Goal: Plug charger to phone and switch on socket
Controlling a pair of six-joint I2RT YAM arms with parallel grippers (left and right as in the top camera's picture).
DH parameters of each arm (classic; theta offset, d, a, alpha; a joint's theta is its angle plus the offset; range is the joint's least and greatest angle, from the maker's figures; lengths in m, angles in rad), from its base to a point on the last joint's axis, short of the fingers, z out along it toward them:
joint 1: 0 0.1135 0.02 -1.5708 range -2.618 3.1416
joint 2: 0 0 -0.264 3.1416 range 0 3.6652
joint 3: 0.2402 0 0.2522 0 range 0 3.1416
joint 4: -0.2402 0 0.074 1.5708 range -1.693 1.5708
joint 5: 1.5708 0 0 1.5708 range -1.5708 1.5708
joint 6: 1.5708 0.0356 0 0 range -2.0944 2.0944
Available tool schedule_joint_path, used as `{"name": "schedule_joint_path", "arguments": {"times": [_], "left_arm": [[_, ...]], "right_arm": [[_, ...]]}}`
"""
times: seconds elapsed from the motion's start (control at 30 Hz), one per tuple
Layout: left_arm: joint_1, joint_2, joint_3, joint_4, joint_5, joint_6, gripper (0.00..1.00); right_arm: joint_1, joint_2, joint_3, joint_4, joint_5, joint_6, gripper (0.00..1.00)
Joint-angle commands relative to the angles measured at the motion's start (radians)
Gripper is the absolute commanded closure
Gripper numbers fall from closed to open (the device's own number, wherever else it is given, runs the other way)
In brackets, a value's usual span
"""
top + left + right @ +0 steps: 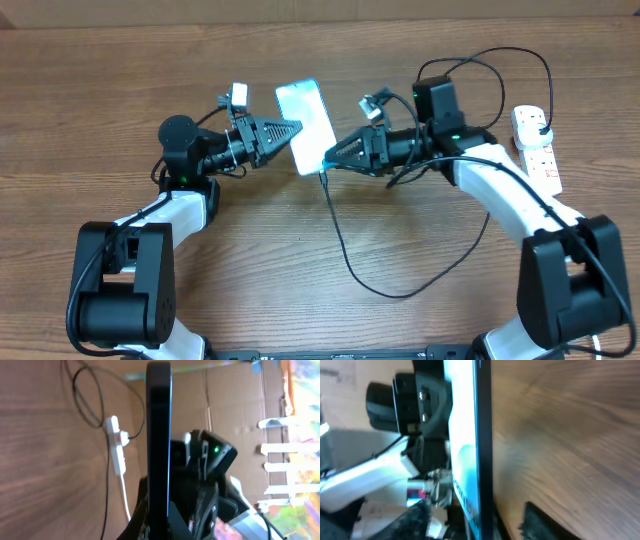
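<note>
Left gripper clamped on phone; keep rigid. Right gripper fingers parted at charger tip. Seating unclear; confirm before socket switch.

Overhead light is even and soft, shadows faint on the table, the phone screen glaring pale. Both wrist views are blurred, the close phone out of focus; its screen washes out white in the right one.
</note>
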Motion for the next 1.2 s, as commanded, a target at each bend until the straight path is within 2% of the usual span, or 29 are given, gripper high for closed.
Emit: {"name": "schedule_joint_path", "arguments": {"times": [0.0,0.17,0.4,0.63,0.8,0.97,1.17], "left_arm": [[0.018,-0.01,0.002,-0.045,0.067,0.116,0.95],[0.011,-0.01,0.002,-0.169,0.041,0.234,0.95],[-0.068,-0.01,0.004,-0.481,-0.058,0.498,0.96],[-0.153,-0.01,0.066,-0.761,-0.245,0.694,0.96],[-0.198,-0.01,0.218,-1.039,-0.408,0.861,0.96],[-0.203,0.0,0.335,-1.204,-0.529,0.947,0.96],[-0.196,0.129,0.425,-1.245,-0.491,0.954,0.96]], "right_arm": [[-0.06,-0.113,0.011,-0.12,0.112,-0.206,0.36],[-0.109,-0.211,0.011,-0.251,0.233,-0.28,0.26],[-0.111,-0.306,0.011,-0.332,0.392,-0.302,0.23],[-0.111,-0.343,0.011,-0.358,0.395,-0.302,0.23],[-0.111,-0.346,0.011,-0.378,0.395,-0.303,0.23],[-0.111,-0.346,0.011,-0.385,0.399,-0.305,0.23],[-0.111,-0.346,0.011,-0.394,0.399,-0.305,0.22]]}}
